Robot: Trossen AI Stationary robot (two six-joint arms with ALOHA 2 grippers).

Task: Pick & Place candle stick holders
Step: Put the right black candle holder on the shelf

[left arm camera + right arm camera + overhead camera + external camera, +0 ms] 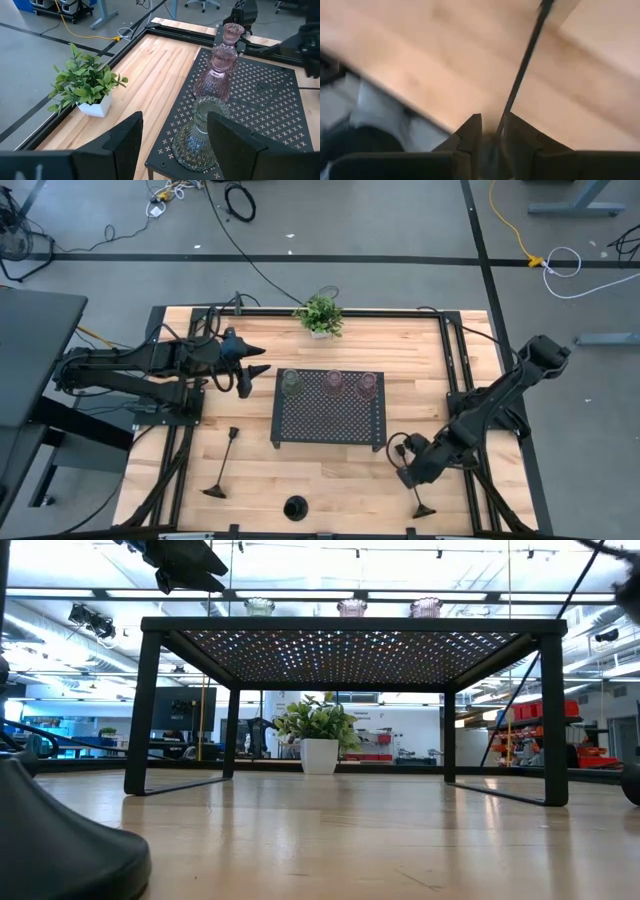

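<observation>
Three glass holders (328,384) stand on the tray (328,420). My right fingers (490,131) are around a black stemmed holder (522,70); my left fingers (172,142) gape empty; two other black ones remain on the worktop (330,475).

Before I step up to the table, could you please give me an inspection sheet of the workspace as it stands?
Surface: light wooden table, black frame rails along its edges.
Job's things: greenish glass holder and two pinkish glass holders standing on the black perforated tray; tall black thin-stemmed holder lying on the wood; squat black holder at the near edge; second black thin-stemmed holder between the right gripper's fingers.
Clutter: leafy green potted plant.
Grippers: left gripper open, beside the tray; right gripper part open around the stem.
Cables: loose cables on the floor.
Surroundings: grey floor, workshop behind.
</observation>
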